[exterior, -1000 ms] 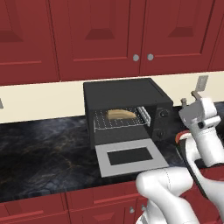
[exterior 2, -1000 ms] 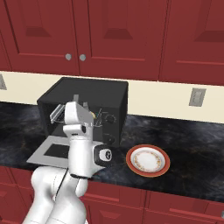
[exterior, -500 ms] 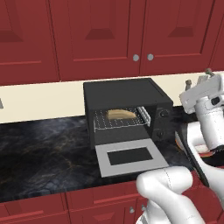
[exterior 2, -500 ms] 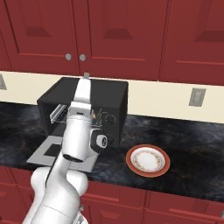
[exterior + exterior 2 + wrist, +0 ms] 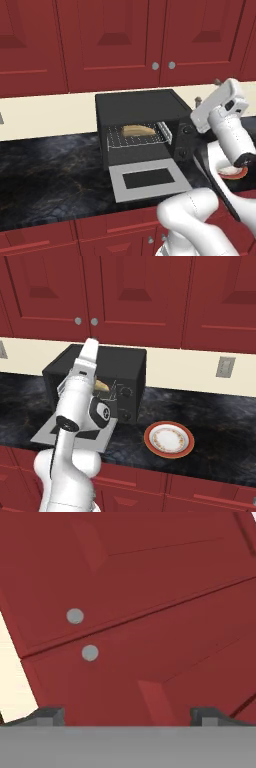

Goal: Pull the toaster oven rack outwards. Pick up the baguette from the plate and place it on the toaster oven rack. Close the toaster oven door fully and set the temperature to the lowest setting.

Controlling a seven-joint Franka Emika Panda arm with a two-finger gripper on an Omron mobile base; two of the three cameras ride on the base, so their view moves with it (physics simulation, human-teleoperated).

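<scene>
The black toaster oven (image 5: 135,107) stands on the counter with its grey door (image 5: 150,181) folded down flat in front. Inside the open front, the tan baguette (image 5: 138,131) lies on the silver wire rack (image 5: 140,141). The baguette (image 5: 102,386) also peeks out beside my arm in the right base view. The orange-rimmed plate (image 5: 169,439) sits bare to the oven's right. My gripper (image 5: 208,91) is raised above the oven's right side, open and holding nothing. Its fingertips (image 5: 48,714) point at the red cabinet doors.
Two dark knobs (image 5: 187,130) sit on the oven's right-hand panel. Red upper cabinets (image 5: 125,40) with round silver pulls hang close above the oven. Dark marble counter (image 5: 50,165) stretches left. A wall socket (image 5: 226,367) is on the cream backsplash to the right.
My hand has risen from beside the oven's right front and tilted up toward the cabinets. Its jaws stayed open. Oven, baguette and plate have not moved.
</scene>
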